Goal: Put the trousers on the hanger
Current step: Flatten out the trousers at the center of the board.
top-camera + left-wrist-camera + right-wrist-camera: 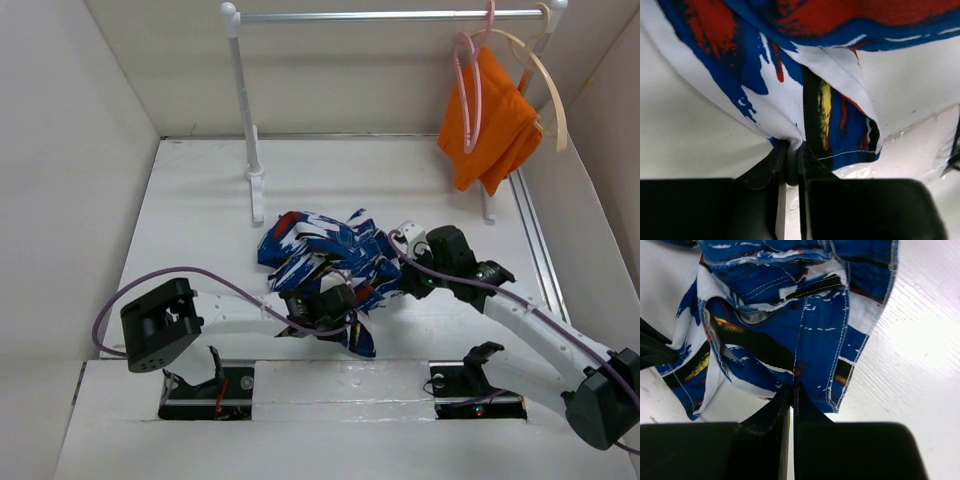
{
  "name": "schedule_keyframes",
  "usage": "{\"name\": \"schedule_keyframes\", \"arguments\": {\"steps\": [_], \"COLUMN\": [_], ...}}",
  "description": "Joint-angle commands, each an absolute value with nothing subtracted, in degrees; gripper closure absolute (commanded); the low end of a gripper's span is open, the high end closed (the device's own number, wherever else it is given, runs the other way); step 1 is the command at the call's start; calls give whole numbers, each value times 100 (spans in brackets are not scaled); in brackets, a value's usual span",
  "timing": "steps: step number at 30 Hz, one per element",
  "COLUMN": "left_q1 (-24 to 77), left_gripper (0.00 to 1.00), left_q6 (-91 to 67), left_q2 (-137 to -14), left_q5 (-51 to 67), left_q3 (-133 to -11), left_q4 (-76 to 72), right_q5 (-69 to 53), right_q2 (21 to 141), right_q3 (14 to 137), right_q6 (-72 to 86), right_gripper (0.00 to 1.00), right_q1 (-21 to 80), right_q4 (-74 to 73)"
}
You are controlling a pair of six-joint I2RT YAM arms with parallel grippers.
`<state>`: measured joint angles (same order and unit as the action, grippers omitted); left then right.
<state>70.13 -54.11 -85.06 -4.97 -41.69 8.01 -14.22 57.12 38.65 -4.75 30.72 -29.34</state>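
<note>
**Both grippers pinched on bunched trousers, pink hanger on the rail**

The trousers (322, 258) lie crumpled in a heap on the white table (200, 220), about mid-table, in front of the two arm bases and near the foot of the white rack post (246, 100). Blue cloth with white, red, black and yellow strokes, folded over itself; leg and waist ends hard to tell apart.

Left gripper (335, 300) sits at the near edge of the heap. Left wrist view: the fingers (772, 167) are closed nearly together, with a fold of the cloth nipped between the tips and the fabric draped up and away from them.

Right gripper (398, 272) is at the heap's right side. Right wrist view: its fingers (771, 412) are likewise pressed close, with only a thin slit between, clamping a stitched blue edge of the trousers. The cloth spreads above the tips, with table showing on the right.

The hanger (477, 95), thin and pink, hangs by its hook from the rail (390, 15) at the far right, well apart from the trousers. A plain orange cloth (492, 125) hangs there against it, with a cream hanger (548, 80) just beside it on the same rail.
</note>
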Motion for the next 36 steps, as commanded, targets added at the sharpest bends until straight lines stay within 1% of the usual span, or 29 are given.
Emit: {"name": "schedule_keyframes", "arguments": {"steps": [1,3,4,6,7,9,10,11,12,13,15,16,18,20,21,22,23,24,25,27,28,29,30,31,32,33,34,35,36], "left_q1": [6874,6733,6672,6286,6110,5592,5433,5284,5047,5045,5045,5045,5045,5045,5045,5045,5045,5045,5045,5045,5045,5045,5045,5045,5045,5045,5045,5045,5045], "left_gripper": [100,100,100,100,100,100,100,100,100,100,100,100,100,100,98,88,72,49,39,28,28,28,29,29,28,26,25,24,24], "left_q6": [-5396,-5440,-5458,-5502,-5502,-5450,-5449,-5423,-5353,-5440,-5886,-6054,-6379,-6337,-6354,-6407,-6538,-6574,-6592,-6645,-6645,-6462,-5851,-5845,-5157,-4759,-4537,-4474,-4413], "left_q2": [-8308,-7869,-7275,-6604,-5870,-5163,-4568,-4318,-4124,-3939,-3937,-3964,-3955,-3754,-3666,-3508,-3437,-3367,-3227,-3147,-3138,-3181,-3669,-3674,-3935,-4660,-5111,-5507,-6163], "left_q5": [-894,-1176,-1456,-1660,-1870,-2143,-2588,-2828,-3039,-3607,-4119,-4575,-4946,-5281,-5326,-5317,-5283,-5256,-5230,-5282,-5404,-5440,-5232,-5230,-5012,-4305,-4019,-3834,-3536], "left_q3": [-4017,-4008,-4017,-4113,-4192,-4542,-4744,-5172,-5429,-5710,-6440,-6660,-7153,-7242,-7233,-7216,-7111,-7058,-7014,-6961,-6978,-7022,-6970,-6970,-6909,-6839,-6786,-6811,-6829], "left_q4": [1412,1800,2141,2599,3071,3540,4038,4243,4428,4934,5508,6041,6528,6521,6521,6521,6530,6522,6521,6513,6513,6469,5912,5906,5654,4999,4792,4712,4345], "right_q5": [-1381,-1082,-994,-660,-572,-247,-124,155,202,202,62,44,-360,-422,-561,-893,-1497,-1764,-2045,-2250,-2180,-2145,-2014,-2013,-1813,-1680,-1557,-1408,-1363], "right_q2": [5476,5231,5151,4967,4801,4642,4588,4466,4413,4360,4210,4158,4008,3938,3955,4033,4130,4218,4184,4052,3869,3815,3919,3920,3998,4069,4191,4279,4376], "right_q3": [4069,4288,4393,4796,4982,5594,5825,6045,6273,6623,6820,6864,6803,6611,6496,6347,6041,5855,5671,5345,5309,5282,5300,5300,5326,5326,5283,5230,5047], "right_q6": [-659,-747,-782,-782,-782,-782,-765,-739,-721,-677,-520,-362,-220,-185,-237,-507,-675,-825,-1096,-1178,-1143,-1143,-1195,-1195,-1169,-1082,-959,-888,-766], "right_gripper": [100,100,100,100,100,100,100,100,100,100,100,100,100,100,100,100,100,100,82,53,30,24,19,18,19,22,25,34,69], "right_q1": [2953,2778,2725,2593,2471,2417,2339,2338,2277,2276,2276,2276,2276,2276,2276,2276,2276,2276,2276,2276,2276,2276,2276,2276,2276,2276,2276,2276,2198], "right_q4": [-2715,-2934,-3040,-3416,-3567,-4014,-4164,-4305,-4594,-4745,-5226,-5412,-6025,-6466,-6843,-7012,-7196,-7468,-7523,-7637,-7638,-7612,-7446,-7444,-7148,-6919,-6612,-6009,-5672]}}
